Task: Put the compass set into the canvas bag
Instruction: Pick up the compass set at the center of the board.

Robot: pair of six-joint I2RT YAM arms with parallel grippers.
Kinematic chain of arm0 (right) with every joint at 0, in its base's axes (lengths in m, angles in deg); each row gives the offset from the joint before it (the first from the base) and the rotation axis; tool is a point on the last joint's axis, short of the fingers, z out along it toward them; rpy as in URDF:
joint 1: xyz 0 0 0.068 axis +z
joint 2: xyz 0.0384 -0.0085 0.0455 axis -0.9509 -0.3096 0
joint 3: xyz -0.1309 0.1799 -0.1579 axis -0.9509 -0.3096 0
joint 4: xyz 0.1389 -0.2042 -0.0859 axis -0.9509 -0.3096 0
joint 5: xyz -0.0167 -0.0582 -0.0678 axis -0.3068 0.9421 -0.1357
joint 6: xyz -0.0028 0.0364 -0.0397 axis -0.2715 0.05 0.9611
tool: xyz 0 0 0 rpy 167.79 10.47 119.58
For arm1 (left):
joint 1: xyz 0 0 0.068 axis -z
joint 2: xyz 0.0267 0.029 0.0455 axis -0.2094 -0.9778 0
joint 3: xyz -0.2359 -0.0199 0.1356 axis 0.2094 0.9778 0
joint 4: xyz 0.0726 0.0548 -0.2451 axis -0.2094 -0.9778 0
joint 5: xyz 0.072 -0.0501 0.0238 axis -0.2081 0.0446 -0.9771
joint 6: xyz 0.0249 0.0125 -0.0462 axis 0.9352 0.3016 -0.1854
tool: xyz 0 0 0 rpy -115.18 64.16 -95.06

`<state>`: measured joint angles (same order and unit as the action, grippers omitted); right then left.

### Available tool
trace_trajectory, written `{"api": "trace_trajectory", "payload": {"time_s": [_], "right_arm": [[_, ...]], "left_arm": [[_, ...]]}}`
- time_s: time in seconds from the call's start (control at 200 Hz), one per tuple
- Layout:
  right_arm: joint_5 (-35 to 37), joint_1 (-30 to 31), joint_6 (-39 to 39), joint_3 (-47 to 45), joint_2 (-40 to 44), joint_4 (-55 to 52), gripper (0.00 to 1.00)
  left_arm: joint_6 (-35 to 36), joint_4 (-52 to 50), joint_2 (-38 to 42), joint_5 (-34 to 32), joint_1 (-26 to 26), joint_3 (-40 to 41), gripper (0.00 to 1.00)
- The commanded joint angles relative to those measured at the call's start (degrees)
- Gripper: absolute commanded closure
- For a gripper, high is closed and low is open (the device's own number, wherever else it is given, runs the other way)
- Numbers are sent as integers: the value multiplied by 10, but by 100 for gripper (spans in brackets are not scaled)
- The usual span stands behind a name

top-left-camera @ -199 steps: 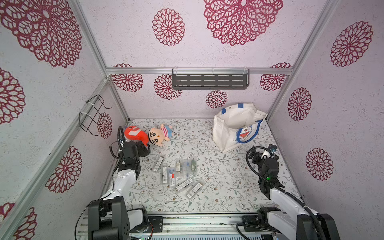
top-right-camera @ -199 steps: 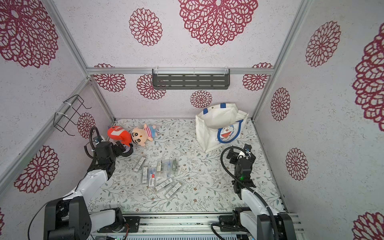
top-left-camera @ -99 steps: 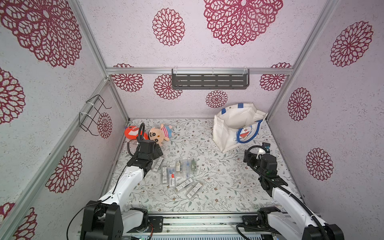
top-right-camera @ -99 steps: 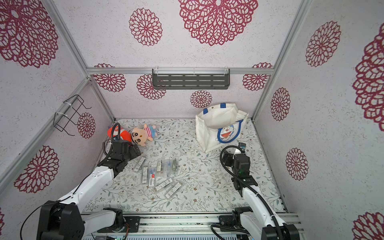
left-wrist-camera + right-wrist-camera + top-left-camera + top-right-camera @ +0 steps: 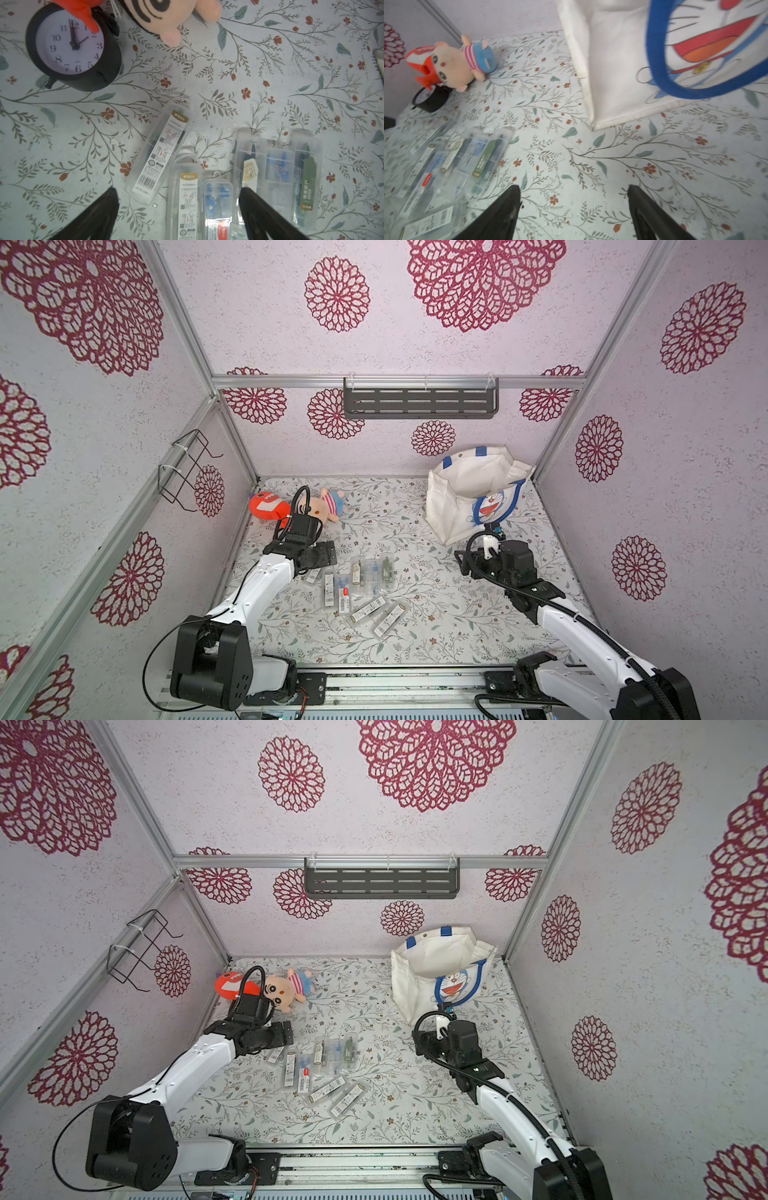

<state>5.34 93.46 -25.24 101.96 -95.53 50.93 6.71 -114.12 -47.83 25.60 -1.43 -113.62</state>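
Several compass sets in clear plastic cases are lying in a loose cluster near the middle of the floral counter, all of them outside the canvas bag. Most are lying side by side, lengthwise away from the robot, while two nearer the robot's base are lying slanted. The canvas bag is standing upright at the far right corner of the counter, well apart from the cluster. Its mouth is gaping upward and a blue handle is drooping over the cartoon cat printed on its side.

The left arm is reaching over the left end of the cluster. The left fingers are spread wide and gripping nothing. In the left wrist view a gold-labelled compass set and a blue compass set are showing in the gap between them. A tilted compass set with the same gold label is lying just beyond.

The right arm is stretching toward the bag. The right fingers are also spread wide and empty, hanging over bare counter just short of the bag's near corner.

At the far left of the counter a plush doll in a striped shirt is lying next to a red plush toy. A black alarm clock is resting beside them, with the red plush overlapping its rim. A wire rack is hanging on the left wall and a dark slotted shelf is hanging on the back wall.
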Motion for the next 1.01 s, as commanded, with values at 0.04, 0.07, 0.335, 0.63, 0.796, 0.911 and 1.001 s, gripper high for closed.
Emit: {"api": "trace_trajectory", "payload": {"time_s": [0.04,0.07,0.335,0.63,0.796,0.911,1.001], "right_arm": [[-81,44,16,33,-39,23,16],[-89,53,15,39,-48,26,16],[-63,109,26,80,-116,27,18],[-68,129,34,107,-159,28,19],[-69,137,31,107,-166,30,19],[-67,140,29,105,-166,35,20],[-65,143,31,106,-169,35,20]], "left_arm": [[61,-68,-55,34,-30,-63,9],[64,-76,-67,36,-36,-74,9],[97,-144,-165,-60,-37,-125,14],[102,-131,-212,-84,-21,-124,14],[105,-125,-232,-87,-20,-127,17],[108,-120,-239,-71,-16,-132,17],[111,-116,-245,-71,-13,-133,17]]}}
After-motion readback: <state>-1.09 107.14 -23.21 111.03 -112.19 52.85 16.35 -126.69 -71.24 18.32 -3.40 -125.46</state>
